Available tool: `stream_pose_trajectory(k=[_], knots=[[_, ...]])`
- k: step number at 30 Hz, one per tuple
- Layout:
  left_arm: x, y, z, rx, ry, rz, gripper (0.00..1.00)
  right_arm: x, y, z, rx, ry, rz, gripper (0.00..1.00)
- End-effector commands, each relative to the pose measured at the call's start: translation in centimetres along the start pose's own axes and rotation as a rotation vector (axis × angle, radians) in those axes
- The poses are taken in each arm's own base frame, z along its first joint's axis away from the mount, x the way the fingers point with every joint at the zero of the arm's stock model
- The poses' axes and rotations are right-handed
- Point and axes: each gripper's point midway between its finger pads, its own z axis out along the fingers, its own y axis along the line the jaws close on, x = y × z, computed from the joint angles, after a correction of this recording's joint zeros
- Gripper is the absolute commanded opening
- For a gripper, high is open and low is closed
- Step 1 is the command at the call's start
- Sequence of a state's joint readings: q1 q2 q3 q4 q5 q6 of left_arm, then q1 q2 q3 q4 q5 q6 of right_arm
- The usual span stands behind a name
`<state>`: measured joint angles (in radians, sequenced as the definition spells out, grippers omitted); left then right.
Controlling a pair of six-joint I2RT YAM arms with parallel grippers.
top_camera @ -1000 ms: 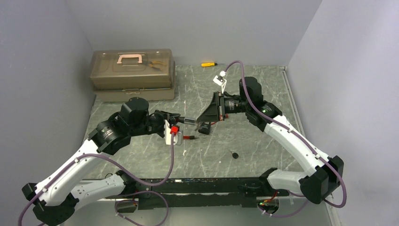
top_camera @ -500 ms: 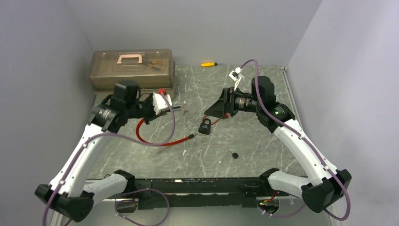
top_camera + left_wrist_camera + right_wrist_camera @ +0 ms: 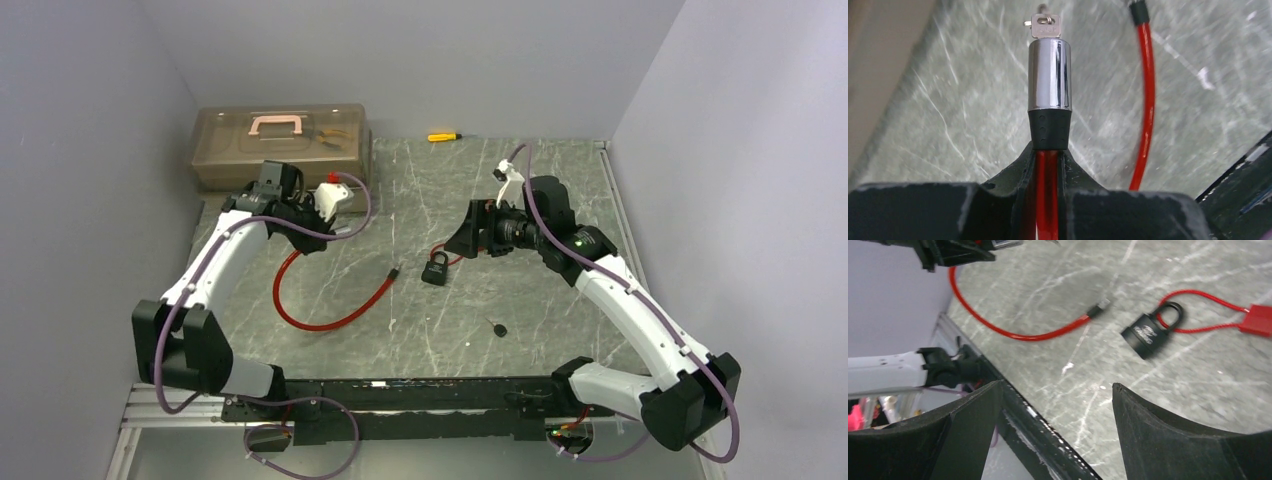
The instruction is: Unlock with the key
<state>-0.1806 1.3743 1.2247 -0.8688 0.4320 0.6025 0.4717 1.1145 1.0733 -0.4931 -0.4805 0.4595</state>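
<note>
From above: the left hand (image 3: 325, 230) is up at the far left of the table (image 3: 560, 170), close to the brown toolbox (image 3: 282, 145), with the lock barrel (image 3: 345, 230) poking out of it. The red cable (image 3: 277, 298) loops down toward the near side, and its plug end (image 3: 395, 271) lies loose mid-table, well apart from the barrel. So I'd say the cable lock is basically open already. A black padlock (image 3: 435, 270) sits just right of that plug. The right hand (image 3: 462, 230) hovers just beyond it, spread wide and carrying nothing.

Left wrist cam: the fingers (image 3: 1018, 170) are clenched on the cable right under the black collar. The chrome barrel stands straight out, with the key (image 3: 1046, 25) stuck in its tip. My take is to hold that grip below the collar and not squeeze the barrel. I'd also keep the key end off the toolbox and the table so it doesn't get knocked out.

Right wrist cam: beyond the tip of the right-hand finger you see the padlock, shackle looking closed, with a thin red wire and tag (image 3: 1258, 320) through it.

Surface is smooth green-grey marble pattern and looks slippery, so loose bits could skate. There are plain grey walls (image 3: 80, 150) on three sides. A yellow screwdriver (image 3: 444, 136) lies at the far edge and a small black bit (image 3: 498, 329) is nearer us.
</note>
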Motion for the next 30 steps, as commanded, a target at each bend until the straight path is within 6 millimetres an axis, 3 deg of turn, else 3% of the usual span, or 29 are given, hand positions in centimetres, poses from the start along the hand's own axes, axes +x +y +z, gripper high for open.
stream_pose_trajectory(k=[1,4,10,18,25,27,30], knots=[[3.7,2.0,1.7,-0.060,0.119,0.042,0.00,1.2,-4.0,0.4,0.179,0.015,0.024,0.83],[5.4,3.0,3.1,-0.068,0.194,0.058,0.00,2.8,-6.1,0.5,0.264,0.048,0.047,0.83],[7.7,5.6,5.4,-0.106,0.303,0.130,0.06,5.4,-8.1,0.6,0.329,0.081,0.096,0.83],[9.1,7.6,7.2,-0.118,0.421,0.166,0.29,10.8,-12.5,0.4,0.503,0.185,0.194,0.83],[7.6,5.3,7.0,-0.041,0.404,0.210,0.64,16.3,-14.9,0.4,0.610,0.261,0.281,0.86],[6.6,4.4,6.4,-0.015,0.386,0.211,0.71,17.4,-15.2,0.3,0.648,0.271,0.277,0.87],[4.7,3.2,5.0,0.020,0.342,0.205,0.74,18.4,-15.7,-0.2,0.717,0.269,0.265,0.87]])
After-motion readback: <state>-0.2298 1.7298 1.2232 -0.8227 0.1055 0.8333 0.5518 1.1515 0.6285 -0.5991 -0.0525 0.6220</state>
